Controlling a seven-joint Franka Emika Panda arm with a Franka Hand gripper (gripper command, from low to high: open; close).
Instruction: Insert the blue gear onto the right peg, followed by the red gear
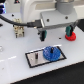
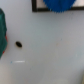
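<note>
The blue gear (image 1: 50, 53) lies flat on the right part of the grey, black-bordered plate (image 1: 35, 62), on the right peg, whose dark tip shows through its centre. The plate's other pin (image 1: 36, 54) stands bare on the exterior view's left. The red gear (image 1: 70, 36) rests on the white table behind the plate, towards the exterior view's right. My gripper (image 1: 55, 33) hangs open above the table, and one green fingertip (image 1: 67, 31) is right beside the red gear. In the wrist view the blue gear (image 2: 59, 4) and a plate corner (image 2: 36, 7) show at the edge.
A white block with dark slots (image 1: 19, 32) stands at the back on the exterior view's left, with a black cable (image 1: 15, 21) running past it. The wrist view shows a small dark hole (image 2: 19, 44) in the white table.
</note>
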